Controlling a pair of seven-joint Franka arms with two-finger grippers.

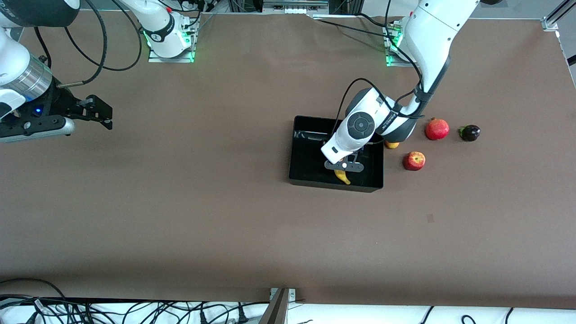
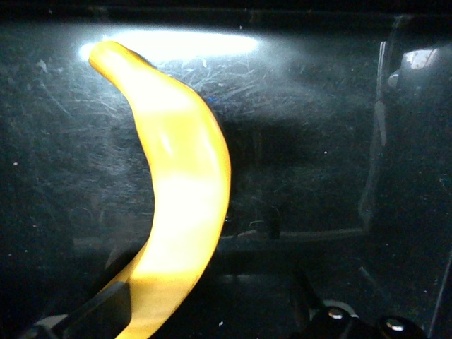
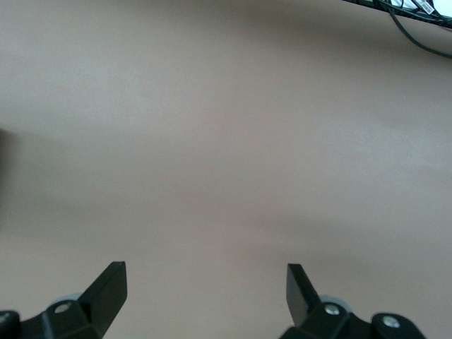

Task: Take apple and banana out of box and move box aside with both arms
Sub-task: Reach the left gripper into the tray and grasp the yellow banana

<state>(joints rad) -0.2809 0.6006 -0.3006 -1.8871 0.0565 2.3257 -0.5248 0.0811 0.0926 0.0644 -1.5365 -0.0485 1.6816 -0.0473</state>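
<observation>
Left gripper [image 1: 344, 167]: I see it low in the box [image 1: 310, 173], fingers spread; one seems to touch the banana [image 2: 180, 205].
Right gripper [image 3: 205, 282]: I see it waiting over bare table [image 1: 202, 202], fingers wide apart.
Apple [image 1: 414, 160]: on the table beside the box.

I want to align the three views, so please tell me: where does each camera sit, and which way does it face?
Front view: high across the table, facing both bases; shows the left claw in the box and the right claw waiting over bare table.
Left wrist view: on the left wrist, looking into the box at the banana; both fingers show.
Right wrist view: looks down at table; open fingertips show.
Front and left wrist views share the banana.
</observation>
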